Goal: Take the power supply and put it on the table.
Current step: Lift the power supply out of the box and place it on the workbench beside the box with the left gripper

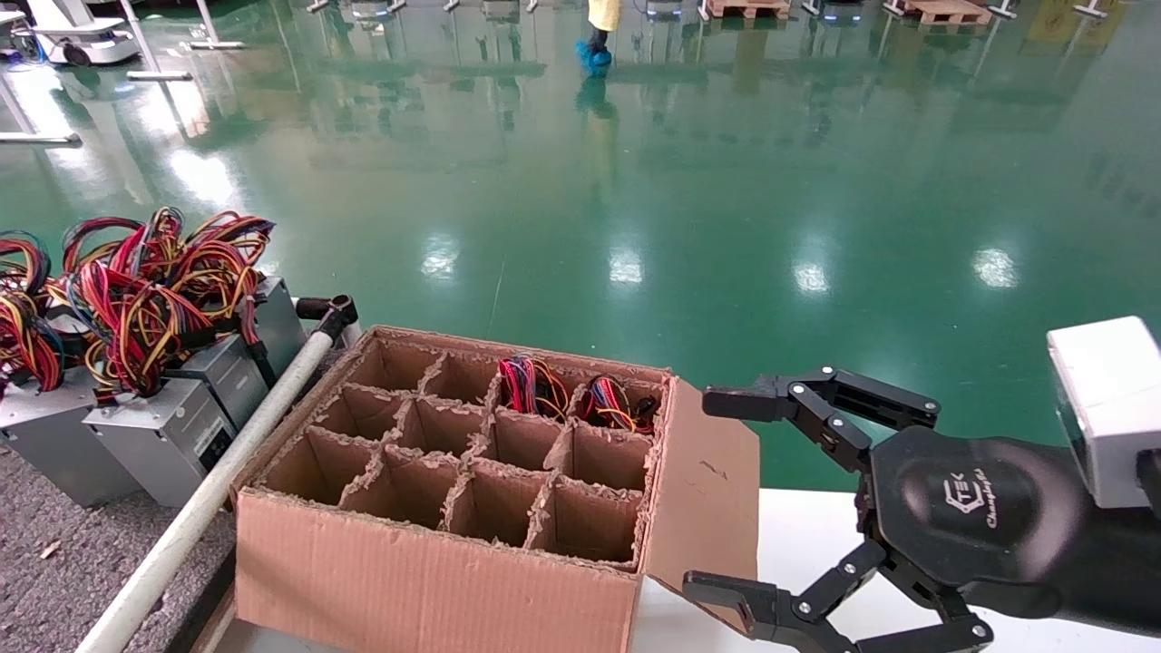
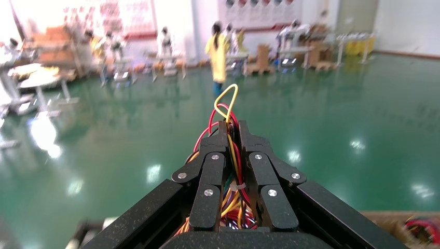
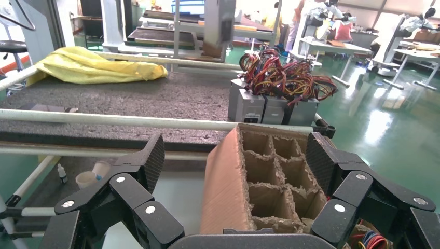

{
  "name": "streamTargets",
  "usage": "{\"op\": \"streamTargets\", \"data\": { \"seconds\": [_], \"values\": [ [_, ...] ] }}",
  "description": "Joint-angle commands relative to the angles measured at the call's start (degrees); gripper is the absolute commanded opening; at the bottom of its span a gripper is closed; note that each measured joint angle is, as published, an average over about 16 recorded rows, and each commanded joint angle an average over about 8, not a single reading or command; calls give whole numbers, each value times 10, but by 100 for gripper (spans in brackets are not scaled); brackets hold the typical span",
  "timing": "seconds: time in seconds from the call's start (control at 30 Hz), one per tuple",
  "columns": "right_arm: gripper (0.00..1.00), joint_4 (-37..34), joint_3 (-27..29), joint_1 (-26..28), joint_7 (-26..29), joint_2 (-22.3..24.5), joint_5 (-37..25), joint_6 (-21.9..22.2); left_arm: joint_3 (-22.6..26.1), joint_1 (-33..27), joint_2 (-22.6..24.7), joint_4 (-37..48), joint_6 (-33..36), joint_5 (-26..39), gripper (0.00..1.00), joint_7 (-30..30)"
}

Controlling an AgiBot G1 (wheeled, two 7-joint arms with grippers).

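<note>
In the left wrist view my left gripper point(image 2: 233, 129) is shut on a bundle of red, yellow and black wires point(image 2: 227, 101) of a power supply; the grey box itself is hidden. This gripper does not show in the head view. Four grey power supplies point(image 1: 163, 426) with tangled wires stand on the dark speckled table point(image 1: 54, 562), behind the white tube rail point(image 1: 209, 494). Two more wire bundles point(image 1: 535, 385) stick out of the far cells of the divided carton point(image 1: 435, 580). My right gripper point(image 1: 707, 494) hangs open beside the carton's right flap, holding nothing.
The carton stands on a smooth white tabletop point(image 1: 816, 535); most of its cells are empty. A yellow cloth point(image 3: 88, 66) lies at the table's far end. Small bottles point(image 3: 85, 179) sit below the rail. Green floor lies beyond.
</note>
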Motion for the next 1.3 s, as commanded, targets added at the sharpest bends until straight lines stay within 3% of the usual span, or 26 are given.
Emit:
{"op": "streamTargets", "data": {
  "seconds": [0.03, 0.33, 0.67, 1.3],
  "values": [
    [100, 0, 0, 0, 0, 0, 0, 0, 4, 4, 2, 13, -3, 8, 0, 12],
    [100, 0, 0, 0, 0, 0, 0, 0, 23, -12, 19, 68, 5, 48, 0, 44],
    [100, 0, 0, 0, 0, 0, 0, 0, 41, -25, 48, 149, -58, 92, 0, 88],
    [100, 0, 0, 0, 0, 0, 0, 0, 54, 7, 99, 253, -83, 109, 0, 171]
  ]
}}
